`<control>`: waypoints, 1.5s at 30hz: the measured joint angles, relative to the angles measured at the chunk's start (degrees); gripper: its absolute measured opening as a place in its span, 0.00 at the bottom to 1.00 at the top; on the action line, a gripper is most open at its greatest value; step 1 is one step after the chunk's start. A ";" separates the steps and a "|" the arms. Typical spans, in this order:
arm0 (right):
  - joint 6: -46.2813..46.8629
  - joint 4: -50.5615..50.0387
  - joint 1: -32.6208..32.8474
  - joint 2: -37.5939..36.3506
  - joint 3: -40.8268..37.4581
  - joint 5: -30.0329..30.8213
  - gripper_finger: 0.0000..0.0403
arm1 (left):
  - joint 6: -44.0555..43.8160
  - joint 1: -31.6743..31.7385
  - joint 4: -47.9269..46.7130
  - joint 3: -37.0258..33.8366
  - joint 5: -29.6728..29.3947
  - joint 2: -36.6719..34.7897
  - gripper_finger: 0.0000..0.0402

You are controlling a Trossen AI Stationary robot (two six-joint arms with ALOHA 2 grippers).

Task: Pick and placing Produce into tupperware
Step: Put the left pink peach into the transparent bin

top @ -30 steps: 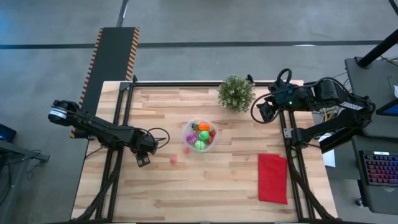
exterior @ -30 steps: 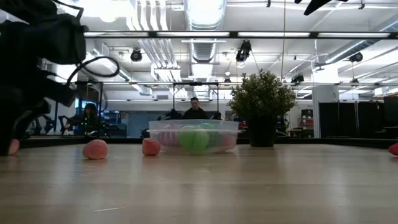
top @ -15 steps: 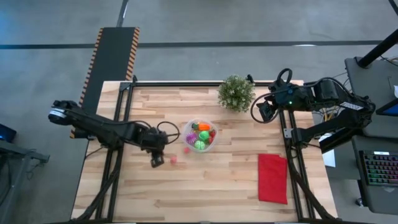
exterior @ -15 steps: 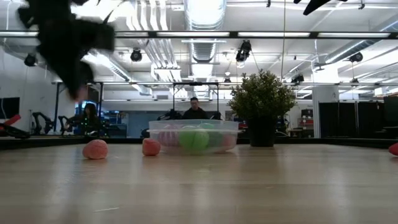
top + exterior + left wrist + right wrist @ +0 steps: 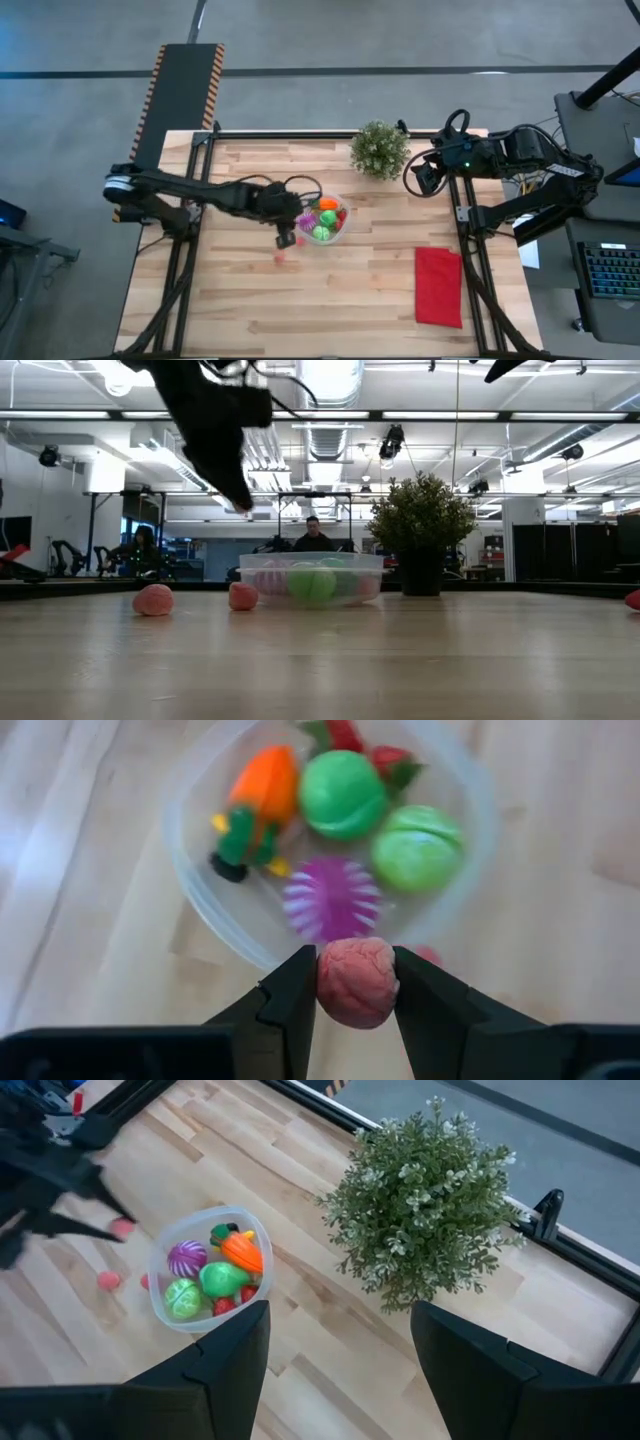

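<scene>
Produce is mostly loaded already. Nearest, one pink piece (image 5: 279, 257) lies loose on the counter (image 5: 330, 300), and the low view shows a second (image 5: 153, 599) to its right. Just beyond, the left end effector (image 5: 355, 982) is clamped on a pink lumpy piece (image 5: 357, 982), held above the counter at the near left rim of the tupperware (image 5: 342, 232). The bowl holds green, purple, orange and red items. Remaining work: release this piece into the bowl, then collect the loose ones. Farther right, past the potted plant (image 5: 379, 149), the right end effector (image 5: 340, 1350) waits with fingers apart, holding nothing.
</scene>
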 joint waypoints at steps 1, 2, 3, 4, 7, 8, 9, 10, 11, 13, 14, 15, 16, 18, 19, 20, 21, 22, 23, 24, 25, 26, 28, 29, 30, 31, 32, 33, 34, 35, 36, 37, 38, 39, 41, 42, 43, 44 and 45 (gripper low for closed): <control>0.00 0.00 -0.01 0.00 0.00 0.00 0.58 | 0.23 1.17 0.04 0.80 0.00 1.38 0.26; 0.00 0.00 -0.02 0.00 0.00 -0.02 0.58 | 0.28 2.35 0.56 1.57 -0.01 2.65 0.26; 0.00 0.00 -0.02 0.00 0.00 -0.02 0.58 | 0.35 3.48 1.16 2.32 -0.04 3.79 0.26; 0.00 0.00 -0.02 0.01 0.00 -0.01 0.58 | 0.74 4.57 1.73 2.96 0.00 4.81 0.26; 0.00 0.00 0.00 0.02 0.00 -0.02 0.58 | 3.61 7.22 3.49 4.77 0.40 7.62 0.26; 0.00 0.00 -0.02 0.01 0.00 -0.02 0.58 | 4.25 7.90 3.86 5.23 0.71 8.49 0.26; 0.00 0.00 0.00 0.00 0.00 -0.02 0.58 | 4.36 8.57 3.73 5.57 1.15 9.40 0.26; 0.00 -0.02 -0.02 0.00 0.00 -0.02 0.58 | 4.50 9.15 3.59 5.85 1.88 10.27 0.26; 0.00 -0.02 -0.01 0.00 0.00 -0.02 0.58 | 4.81 9.63 3.52 6.06 3.01 11.12 0.26; 0.00 -0.04 0.00 0.02 0.00 -0.04 0.58 | 4.87 10.00 3.32 6.19 3.83 12.47 0.28; 0.00 -0.09 0.00 0.00 0.00 -0.04 0.58 | 4.88 10.00 3.34 6.25 4.04 12.99 0.29; 0.00 -0.11 -0.01 0.00 0.00 -0.04 0.58 | 4.79 9.90 3.44 6.34 4.40 13.43 0.31; 0.00 -0.13 0.00 0.00 0.00 -0.04 0.58 | 4.50 9.87 3.43 6.42 4.90 13.81 0.33; 0.00 -0.13 -0.01 0.01 0.00 -0.04 0.58 | 4.27 9.85 3.44 6.61 6.36 14.46 0.37; 0.00 -0.14 0.00 0.01 0.00 -0.04 0.58 | 4.26 9.87 3.43 6.83 6.55 14.81 0.40; -0.01 -0.14 0.00 0.00 0.00 -0.04 0.58 | 4.25 9.87 3.41 7.10 6.58 14.97 0.42; -0.03 -0.15 -0.02 0.01 0.00 -0.04 0.58 | 4.25 9.87 3.25 7.36 6.58 14.97 0.45; -0.04 -0.15 0.00 0.00 0.00 -0.04 0.58 | 4.25 9.87 2.83 7.71 6.54 14.95 0.47; -0.04 -0.15 0.00 0.00 0.00 -0.03 0.58 | 4.25 9.87 2.39 8.10 6.48 14.84 0.50; -0.04 -0.15 -0.02 0.00 0.00 -0.04 0.58 | 4.25 9.87 1.87 8.42 6.45 14.53 0.52; -0.02 -0.15 0.00 0.02 0.00 -0.02 0.58 | 4.21 9.87 0.63 8.77 6.50 14.06 0.55; -0.02 -0.15 -0.01 0.00 0.00 -0.02 0.58 | 3.94 9.81 -1.03 9.11 6.64 13.30 0.56; -0.02 -0.16 -0.02 0.02 0.00 -0.04 0.58 | 2.59 9.32 -3.35 9.76 8.21 11.26 0.59; -0.01 -0.17 -0.02 0.00 0.00 -0.02 0.58 | 1.57 8.90 -4.42 9.97 9.22 10.17 0.60; 0.00 -0.17 -0.02 0.00 0.00 -0.04 0.58 | -0.27 8.28 -5.72 9.99 9.71 9.13 0.60; 0.00 -0.16 0.00 0.00 0.00 -0.02 0.58 | -3.21 7.71 -6.98 9.90 9.73 8.11 0.61; 0.00 -0.17 0.00 0.01 0.00 -0.02 0.58 | -7.14 7.17 -7.91 9.73 9.80 7.19 0.61; -0.01 -0.17 -0.01 0.00 0.00 -0.02 0.58 | -11.56 6.67 -8.85 9.65 10.10 6.68 0.61; 0.00 -0.16 -0.02 0.00 0.00 -0.02 0.58 | -16.00 6.23 -9.55 9.63 10.39 6.41 0.61; 0.00 -0.15 0.00 0.00 -0.06 0.06 0.58 | -19.88 5.72 -10.42 9.55 10.89 6.11 0.61; -0.01 -0.22 -0.01 0.00 -0.11 0.12 0.58 | -22.64 5.18 -11.78 9.39 11.52 5.96 0.61; -0.02 -0.19 0.00 0.01 -0.12 0.20 0.58 | -23.88 4.44 -13.22 9.09 12.13 5.91 0.61; -0.03 -0.14 -0.02 0.00 -0.19 0.24 0.58 | -24.11 3.45 -14.27 8.75 12.45 5.89 0.61; -0.15 -0.21 -0.01 0.01 -0.21 0.24 0.58 | -24.21 2.27 -15.21 8.34 12.71 6.01 0.61; -0.42 -0.14 -0.02 0.00 -0.30 0.26 0.58 | -24.31 -0.14 -18.75 7.14 13.62 6.17 0.61; -0.44 -0.21 0.00 0.00 -0.36 0.27 0.58 | -24.54 -1.44 -19.91 6.66 14.19 6.43 0.61; -0.46 -0.17 -0.02 0.00 -0.42 0.33 0.58 | -25.31 -2.64 -19.96 6.36 15.00 6.57 0.61; -0.48 -0.18 0.00 0.00 -0.48 0.39 0.58 | -26.30 -3.73 -19.82 6.09 15.29 6.63 0.61; -0.50 -0.18 -0.02 0.00 -0.52 0.39 0.58 | -27.31 -4.66 -20.09 5.92 15.30 6.65 0.61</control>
